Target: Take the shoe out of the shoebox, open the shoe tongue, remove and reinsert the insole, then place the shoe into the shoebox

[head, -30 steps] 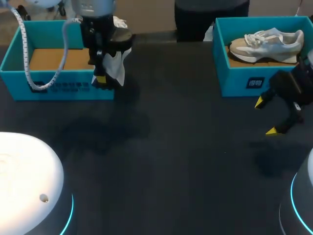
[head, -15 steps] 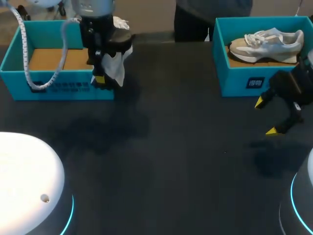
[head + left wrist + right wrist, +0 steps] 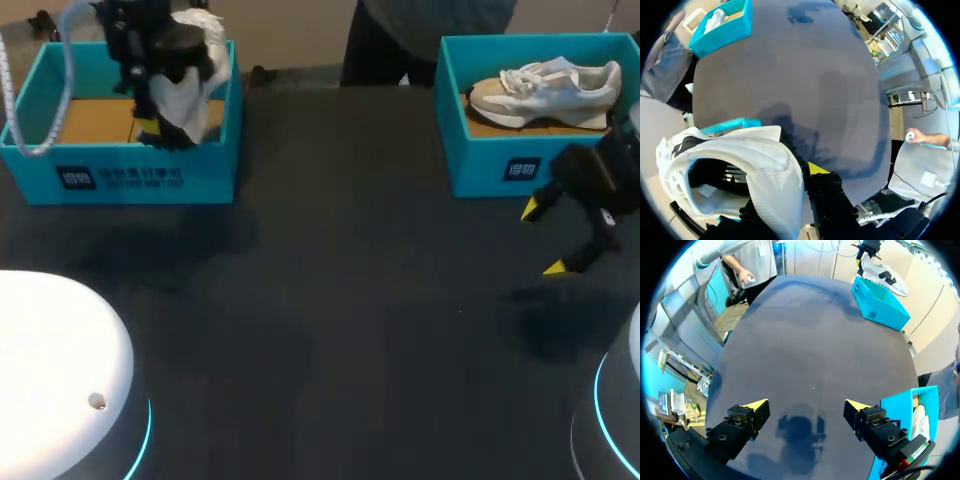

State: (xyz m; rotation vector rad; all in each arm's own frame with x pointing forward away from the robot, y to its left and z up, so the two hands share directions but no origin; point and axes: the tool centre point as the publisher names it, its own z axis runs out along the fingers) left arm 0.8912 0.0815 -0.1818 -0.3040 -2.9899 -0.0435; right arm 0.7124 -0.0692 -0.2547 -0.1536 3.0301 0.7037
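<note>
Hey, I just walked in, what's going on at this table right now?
The left claw is clamped on a white shoe and holds it over the open teal shoebox on the left. The right claw is open and holds nothing. It hangs over the dark table, just in front of the right shoebox, where a second white shoe lies inside.

Light: soft, from above the worktop [image 3: 330, 300].
Shadows: dim blotches on the worktop.
Glare: the white dome [image 3: 50, 345] beside the worktop shines bright.
</note>
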